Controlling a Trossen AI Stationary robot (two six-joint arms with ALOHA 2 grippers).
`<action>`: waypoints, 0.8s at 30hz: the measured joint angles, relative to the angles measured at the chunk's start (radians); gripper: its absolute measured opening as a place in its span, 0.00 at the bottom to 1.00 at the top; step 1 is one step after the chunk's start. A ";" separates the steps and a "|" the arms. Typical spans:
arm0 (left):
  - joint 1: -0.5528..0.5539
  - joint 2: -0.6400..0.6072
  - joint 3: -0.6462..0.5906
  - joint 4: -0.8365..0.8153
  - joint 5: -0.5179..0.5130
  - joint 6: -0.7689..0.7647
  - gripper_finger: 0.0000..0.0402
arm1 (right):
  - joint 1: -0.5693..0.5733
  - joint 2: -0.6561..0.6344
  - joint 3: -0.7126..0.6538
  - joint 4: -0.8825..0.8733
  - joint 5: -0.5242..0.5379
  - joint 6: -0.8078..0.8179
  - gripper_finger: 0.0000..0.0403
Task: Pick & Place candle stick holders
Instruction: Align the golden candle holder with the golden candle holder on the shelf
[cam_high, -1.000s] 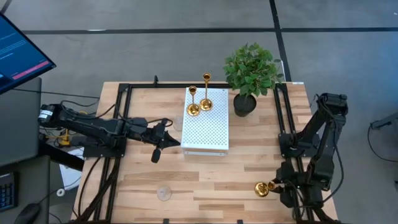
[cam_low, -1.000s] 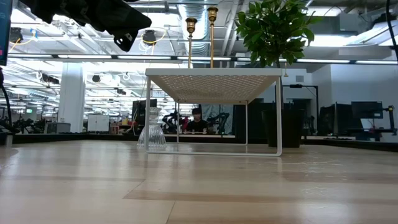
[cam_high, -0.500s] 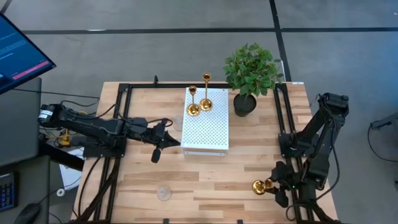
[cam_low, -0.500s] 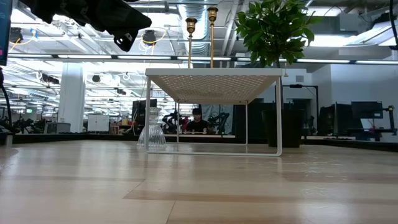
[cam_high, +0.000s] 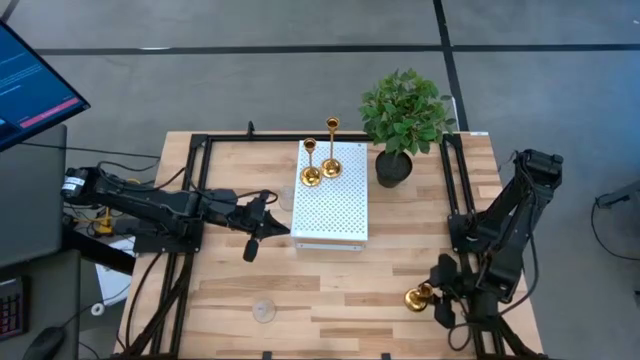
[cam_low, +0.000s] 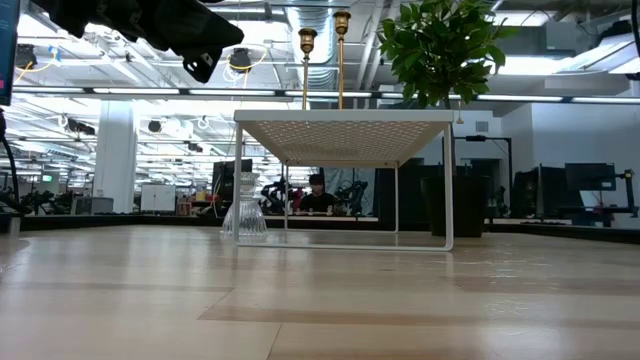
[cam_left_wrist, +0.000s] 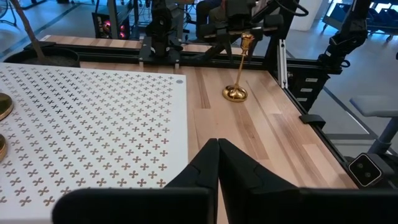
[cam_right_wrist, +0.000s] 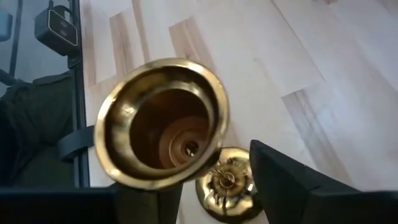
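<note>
The right gripper (cam_high: 432, 296) has its fingers (cam_right_wrist: 292, 183) apart around a gold holder (cam_high: 417, 297) standing at the desk's (cam_high: 340, 290) near right edge; actual contact is hard to judge. The left gripper (cam_left_wrist: 216, 155), fingers closed and empty, hovers beside the white perforated box (cam_high: 331, 195), where two gold holders (cam_high: 320, 170) stand.

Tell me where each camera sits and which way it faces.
High: overhead, straight down; both arms, white perforated box.
Low: table height, level under the box; left arm overhead.
Left wrist: behind the shut left pincer, across the box.
Right wrist: above the right pincer, down the gold holder.
Shared: high and left wrist both show that holder.
</note>
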 joint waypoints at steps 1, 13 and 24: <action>0.000 0.000 0.000 0.000 0.000 0.000 0.01 | -0.003 0.000 0.000 0.000 0.000 -0.003 0.40; 0.000 0.000 0.000 0.000 0.000 -0.003 0.01 | -0.014 -0.001 0.002 -0.005 0.015 -0.036 0.03; 0.000 0.000 0.000 0.000 0.000 -0.003 0.01 | -0.184 -0.001 0.182 -0.093 -0.016 -0.343 0.01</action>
